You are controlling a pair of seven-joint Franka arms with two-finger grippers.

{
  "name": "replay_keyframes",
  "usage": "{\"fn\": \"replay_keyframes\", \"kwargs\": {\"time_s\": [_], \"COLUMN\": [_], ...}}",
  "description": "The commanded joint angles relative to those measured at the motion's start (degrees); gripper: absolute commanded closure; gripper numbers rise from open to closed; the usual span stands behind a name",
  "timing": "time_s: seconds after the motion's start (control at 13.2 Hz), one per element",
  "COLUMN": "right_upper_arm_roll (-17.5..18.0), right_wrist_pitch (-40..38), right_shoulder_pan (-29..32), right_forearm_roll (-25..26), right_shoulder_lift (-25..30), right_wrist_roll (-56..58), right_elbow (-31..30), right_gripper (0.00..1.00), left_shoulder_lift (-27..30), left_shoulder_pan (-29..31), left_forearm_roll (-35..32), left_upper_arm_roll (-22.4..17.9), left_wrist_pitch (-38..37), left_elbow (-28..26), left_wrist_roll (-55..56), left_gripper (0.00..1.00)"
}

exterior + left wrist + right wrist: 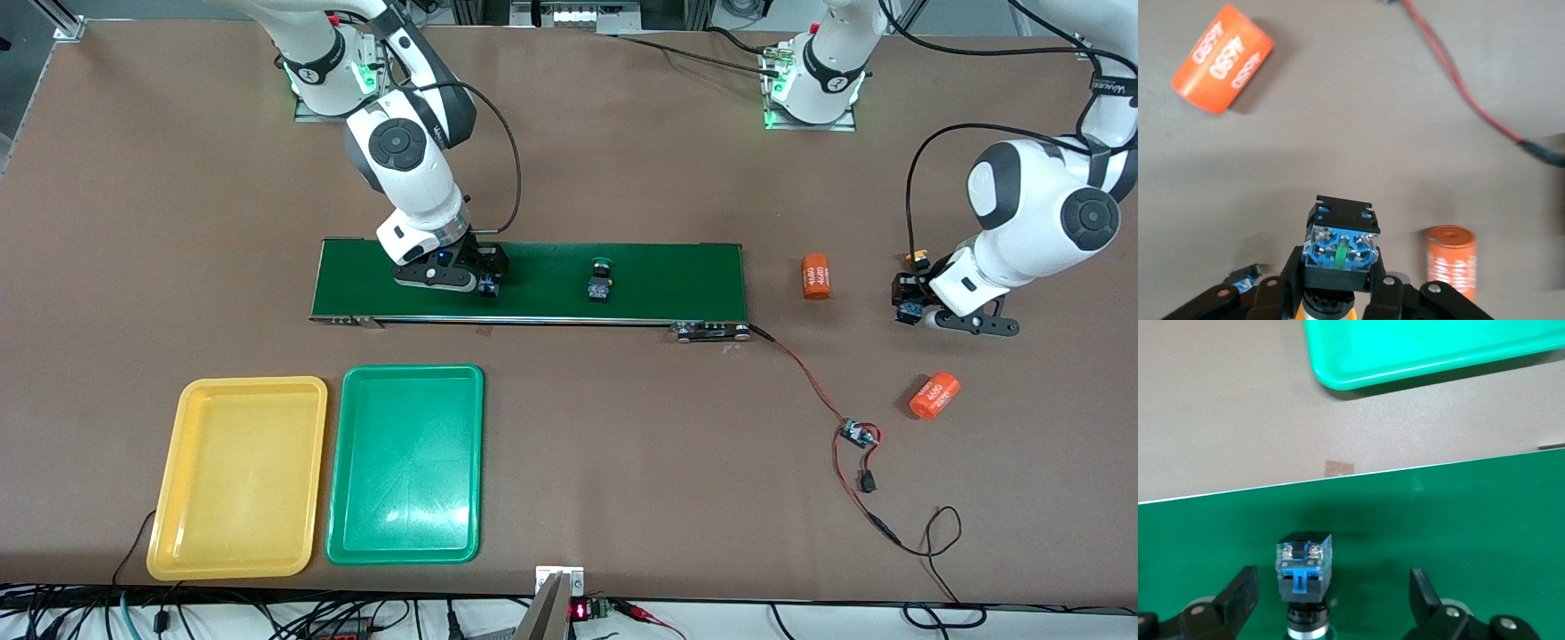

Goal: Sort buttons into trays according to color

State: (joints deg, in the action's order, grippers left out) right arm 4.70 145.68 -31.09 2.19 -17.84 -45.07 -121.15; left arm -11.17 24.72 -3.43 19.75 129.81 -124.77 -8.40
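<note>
Nearest me, a shallow yellow plastic tray [237, 477] and its green twin [406, 464] lie side by side on the brown desk. Over the dark-green conveyor belt [676, 280], right gripper [1331, 600] spreads its jaws around one blue-based button [1303, 568]; a green-capped button [600, 282] sits on the belt toward the left arm's end. Left gripper [1338, 283] has clamped a yellow-capped button [1340, 243] near an orange "4680" cylinder [815, 276].

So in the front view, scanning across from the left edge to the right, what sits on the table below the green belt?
Yellow tray → green tray → small circuit board on red wires → orange cylinder printed 4680.
</note>
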Motion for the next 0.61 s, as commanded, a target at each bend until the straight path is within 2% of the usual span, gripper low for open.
{"fn": "replay_keyframes", "kwargs": {"time_s": [0.0, 0.23, 0.3, 0.45, 0.53], "right_upper_arm_roll": [-0.1, -0.2, -0.1, -0.1, -0.1], "right_wrist_pitch": [0.4, 0.7, 1.0, 1.8, 1.8], "right_shoulder_pan": [-0.7, -2.0, -2.2, -2.2, -2.2], "right_forearm_roll": [1.3, 2.0, 4.0, 5.2, 5.3], "right_shoulder_lift": [-2.8, -5.4, -6.2, -7.4, -7.4], "right_wrist_roll": [-1.1, -1.0, -1.0, -1.0, -1.0], "right_elbow": [2.7, 3.6, 3.6, 3.6, 3.6], "right_gripper": [0.00, 0.01, 0.13, 0.53, 0.69], "left_shoulder_lift": [0.3, 0.2, -0.3, -2.4, -3.4], "left_shoulder_pan": [-6.8, -14.7, -17.2, -22.1, -24.1], "left_forearm_roll": [-0.7, -0.2, 0.0, 0.1, 0.2], "left_upper_arm_roll": [0.2, 0.4, 0.5, 0.6, 0.7], "left_wrist_pitch": [-3.1, -3.1, -3.0, -2.7, -2.8], "left_elbow": [1.4, 1.5, 1.8, 4.0, 4.7], "left_wrist_roll": [7.8, 18.1, 21.4, 28.3, 30.1], "left_gripper": [1.00, 1.00, 1.00, 1.00, 1.00]}}
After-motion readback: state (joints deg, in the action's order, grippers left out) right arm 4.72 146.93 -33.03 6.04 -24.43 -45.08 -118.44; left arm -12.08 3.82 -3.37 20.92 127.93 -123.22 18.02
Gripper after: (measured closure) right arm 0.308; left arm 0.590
